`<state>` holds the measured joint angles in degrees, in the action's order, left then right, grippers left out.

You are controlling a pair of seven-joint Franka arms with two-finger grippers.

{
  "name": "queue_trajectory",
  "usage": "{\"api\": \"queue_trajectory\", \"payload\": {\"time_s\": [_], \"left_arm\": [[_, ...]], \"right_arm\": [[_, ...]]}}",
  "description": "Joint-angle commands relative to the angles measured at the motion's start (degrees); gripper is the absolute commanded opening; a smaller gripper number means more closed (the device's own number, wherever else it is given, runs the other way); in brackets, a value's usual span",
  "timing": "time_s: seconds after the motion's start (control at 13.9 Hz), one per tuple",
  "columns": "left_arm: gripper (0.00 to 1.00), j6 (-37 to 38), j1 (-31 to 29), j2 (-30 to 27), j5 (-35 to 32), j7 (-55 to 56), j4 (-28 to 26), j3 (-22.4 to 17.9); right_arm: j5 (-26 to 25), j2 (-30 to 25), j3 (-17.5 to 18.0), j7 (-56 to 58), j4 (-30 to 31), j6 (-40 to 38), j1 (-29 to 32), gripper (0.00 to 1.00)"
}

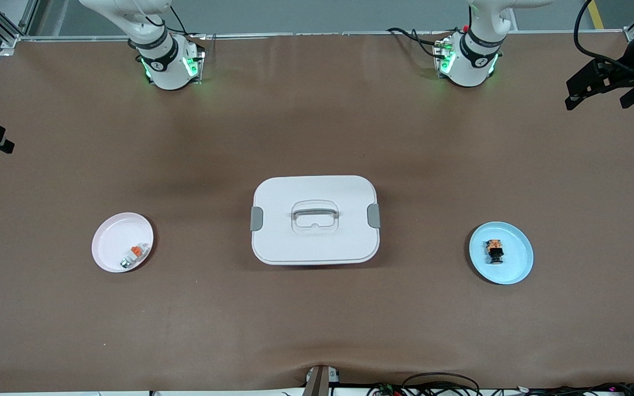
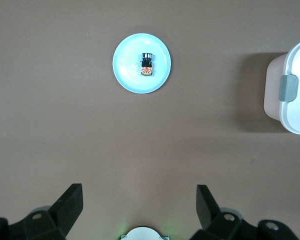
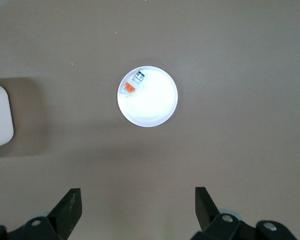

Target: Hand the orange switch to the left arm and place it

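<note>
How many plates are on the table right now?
2. A pink plate toward the right arm's end holds the orange switch; a blue plate toward the left arm's end holds a black-and-copper part. The box sits between them.

My arms [image 1: 160,52] are white with black joint bands, green lights glowing at each base, black cables trailing; my fingers [image 2: 70,205] are matte black.

- The brown table [image 1: 317,308] carries three things set well apart in a row.
- The box [image 1: 315,220] stands at the middle — white, lid on, grey latches at both ends.
- A pale pink plate [image 1: 109,242] lies toward the right arm's end.
- A light blue plate [image 1: 515,253] lies toward the left arm's end — slightly nearer the front camera than the pink one.
</note>
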<state>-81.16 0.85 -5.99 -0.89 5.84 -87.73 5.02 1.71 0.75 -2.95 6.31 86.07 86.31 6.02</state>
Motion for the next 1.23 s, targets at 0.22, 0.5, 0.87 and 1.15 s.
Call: {"api": "queue_trajectory", "payload": {"time_s": [0.22,0.5,0.87,1.15], "left_arm": [[1.00,0.8,0.0,-0.4,0.3,0.7,0.6,0.2],[1.00,0.8,0.0,-0.3,0.3,0.7,0.7,0.2],[1.00,0.8,0.0,-0.3,0.3,0.7,0.8,0.2],[1.00,0.8,0.0,-0.2,0.3,0.6,1.2,0.2]], "right_arm": [[-0.7,-0.7,0.7,-0.9,-0.9,-2.8,1.2,1.00],[-0.7,-0.7,0.9,-8.7,-1.0,-3.0,0.8,1.00],[-0.7,-0.7,0.8,-8.4,-1.0,-3.1,1.1,1.00],[-0.7,-0.7,0.8,-8.3,-0.9,-3.0,1.1,1.00]]}}
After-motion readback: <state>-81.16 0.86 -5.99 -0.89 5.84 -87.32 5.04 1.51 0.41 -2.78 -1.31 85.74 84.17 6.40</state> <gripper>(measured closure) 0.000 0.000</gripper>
